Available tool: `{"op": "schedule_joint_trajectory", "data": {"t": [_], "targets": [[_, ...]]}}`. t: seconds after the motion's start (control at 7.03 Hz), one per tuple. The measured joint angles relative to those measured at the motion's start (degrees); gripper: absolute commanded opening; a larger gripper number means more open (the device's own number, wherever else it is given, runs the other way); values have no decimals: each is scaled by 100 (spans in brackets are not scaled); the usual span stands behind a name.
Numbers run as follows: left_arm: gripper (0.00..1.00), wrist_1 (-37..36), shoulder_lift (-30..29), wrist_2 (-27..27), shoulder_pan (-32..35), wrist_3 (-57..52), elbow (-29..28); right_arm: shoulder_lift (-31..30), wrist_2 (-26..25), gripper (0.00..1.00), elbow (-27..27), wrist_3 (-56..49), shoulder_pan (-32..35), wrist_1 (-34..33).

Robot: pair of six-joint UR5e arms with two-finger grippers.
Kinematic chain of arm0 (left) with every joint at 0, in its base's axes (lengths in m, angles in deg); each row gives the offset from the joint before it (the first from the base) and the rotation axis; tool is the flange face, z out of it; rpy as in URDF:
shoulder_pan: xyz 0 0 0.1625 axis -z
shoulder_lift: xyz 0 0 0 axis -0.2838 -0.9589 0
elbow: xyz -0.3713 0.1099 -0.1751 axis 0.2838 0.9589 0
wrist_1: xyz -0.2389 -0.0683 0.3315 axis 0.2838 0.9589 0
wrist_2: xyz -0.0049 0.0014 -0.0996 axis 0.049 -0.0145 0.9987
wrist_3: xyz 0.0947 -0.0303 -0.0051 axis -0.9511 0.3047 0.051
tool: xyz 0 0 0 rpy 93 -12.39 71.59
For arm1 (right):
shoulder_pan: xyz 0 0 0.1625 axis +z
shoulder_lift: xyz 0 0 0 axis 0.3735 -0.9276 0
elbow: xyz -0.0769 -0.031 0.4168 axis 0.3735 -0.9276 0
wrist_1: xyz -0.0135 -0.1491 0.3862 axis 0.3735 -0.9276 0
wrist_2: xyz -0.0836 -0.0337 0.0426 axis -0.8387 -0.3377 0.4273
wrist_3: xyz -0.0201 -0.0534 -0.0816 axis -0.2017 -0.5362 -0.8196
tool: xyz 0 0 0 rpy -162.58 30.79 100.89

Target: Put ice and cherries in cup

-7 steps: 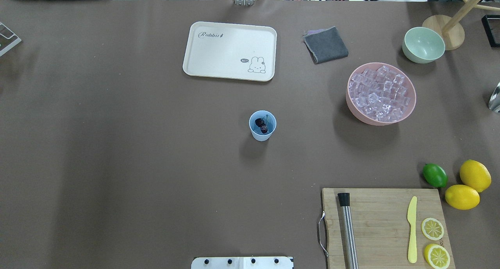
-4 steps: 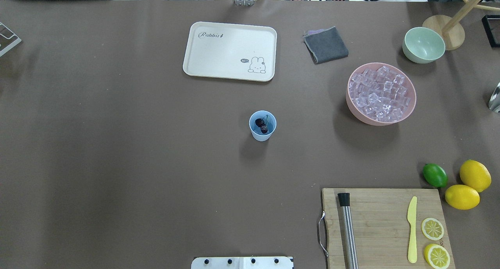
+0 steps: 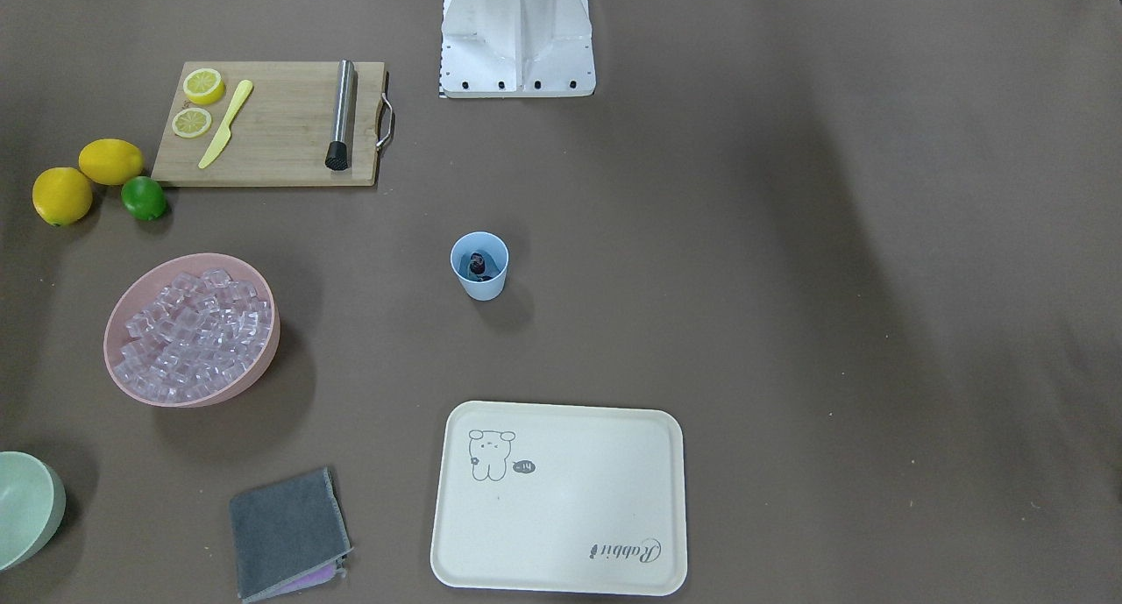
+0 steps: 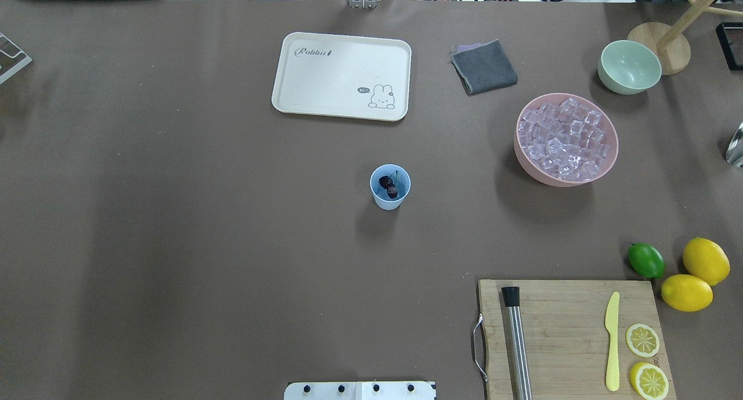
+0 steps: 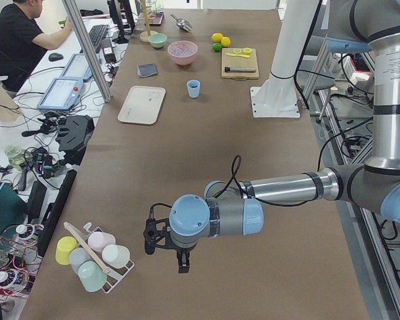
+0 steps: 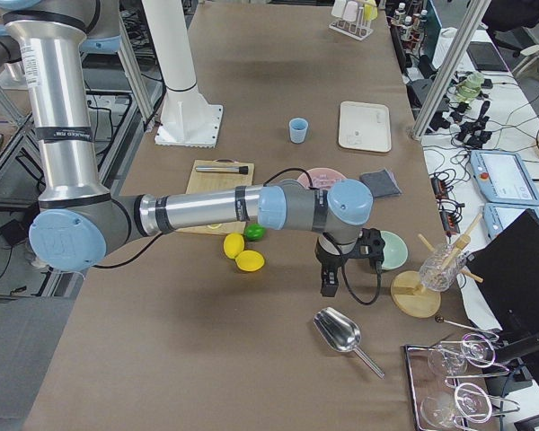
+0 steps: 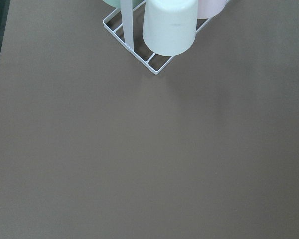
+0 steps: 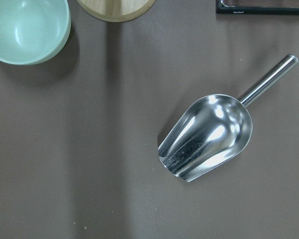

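Seeing cherries [image 4: 388, 186] in cup [image 4: 389, 202], ice [image 4: 566, 139] in pink bowl [image 4: 537, 177]; I can't tell whether left gripper [image 5: 181, 265] or right gripper [image 6: 328, 287] is clenched.

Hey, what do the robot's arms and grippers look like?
Both the left arm and the right arm are silver tubes with light-blue joint caps and black rings. A black cable loops along each forearm to the wrist. The left gripper and right gripper are small and black, with a black camera bracket beside each.
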Motion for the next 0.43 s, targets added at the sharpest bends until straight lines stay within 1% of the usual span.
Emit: {"op": "schedule_joint_trajectory", "data": {"t": [0.14, 0.43], "targets": [[98, 142, 64, 2, -2, -7, -10, 34, 18, 100, -103, 23, -7, 208], [98, 410, 116, -19, -5, -7, -17, 35, 31, 100, -122, 45, -9, 330]]}}
